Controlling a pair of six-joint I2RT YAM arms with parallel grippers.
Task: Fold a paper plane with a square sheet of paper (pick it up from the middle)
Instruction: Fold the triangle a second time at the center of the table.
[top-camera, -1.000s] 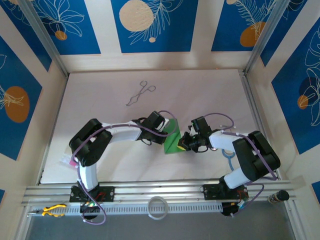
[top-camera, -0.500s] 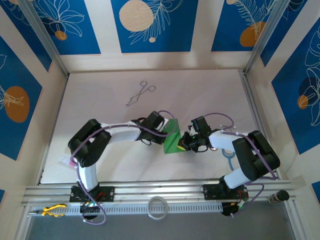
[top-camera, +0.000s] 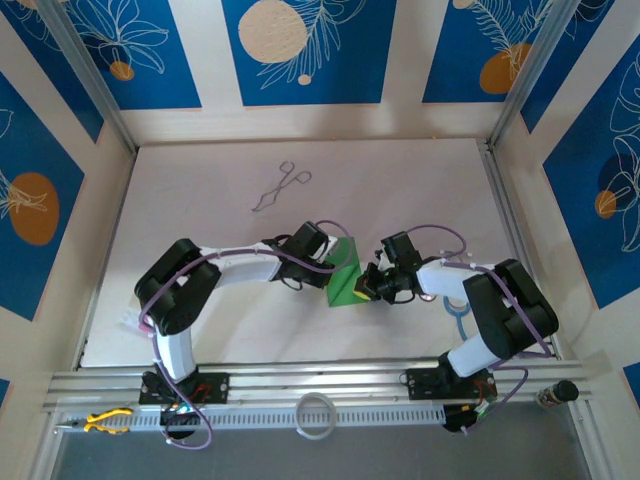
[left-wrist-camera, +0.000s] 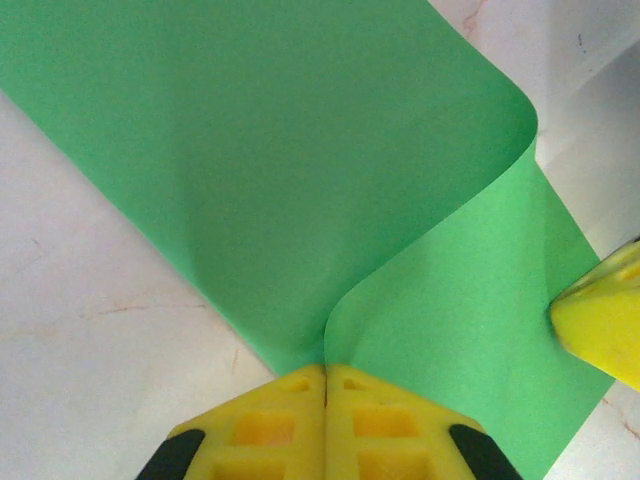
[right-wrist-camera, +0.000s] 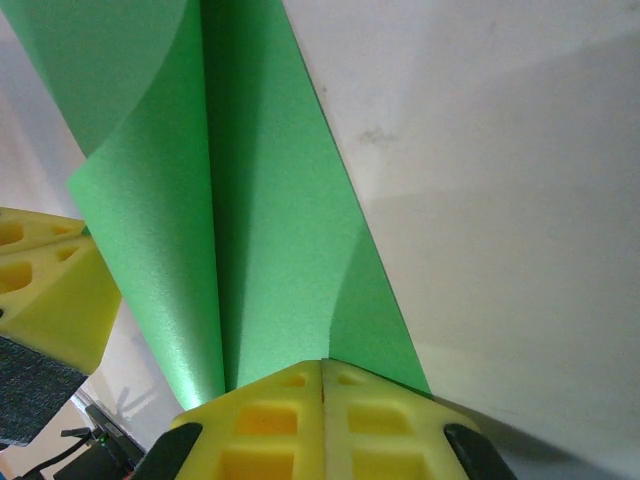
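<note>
Green square sheet of paper (top-camera: 345, 284), curled over, left fingers (left-wrist-camera: 265, 425) pinching one side, right fingers (right-wrist-camera: 270, 425) pinching the other

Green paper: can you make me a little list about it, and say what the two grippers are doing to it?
thing: thin bright green sheet of paper
shape: bent over in a soft curl, no dart shape yet
place: on the white table, between the two arms
left gripper: shut, pinching one edge of the paper
right gripper: shut, pinching the paper from the other side
also there: thin metal forceps, lying farther back on the table, away from both grippers
</note>
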